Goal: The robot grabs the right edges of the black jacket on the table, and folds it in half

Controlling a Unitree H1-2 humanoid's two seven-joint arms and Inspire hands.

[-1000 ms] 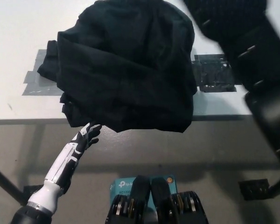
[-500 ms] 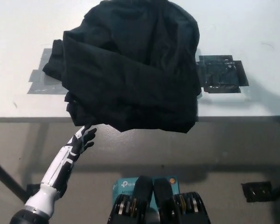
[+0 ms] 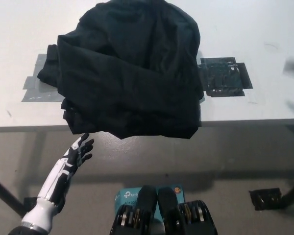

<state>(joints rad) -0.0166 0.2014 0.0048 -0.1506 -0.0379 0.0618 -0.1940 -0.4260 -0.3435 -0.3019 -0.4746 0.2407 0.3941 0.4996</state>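
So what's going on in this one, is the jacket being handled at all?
Nothing holds it at this moment. The black jacket lies bunched and doubled over on the white table, its near hem hanging slightly past the table's front edge, partly covering grey tape and a black tape patch. The white left hand hovers open just below the table edge, under the jacket's left corner, not touching it. The right hand is out of view.

Matt black cloth jacket (image 3: 130, 73) (creased) on a smooth white table (image 3: 245, 29).
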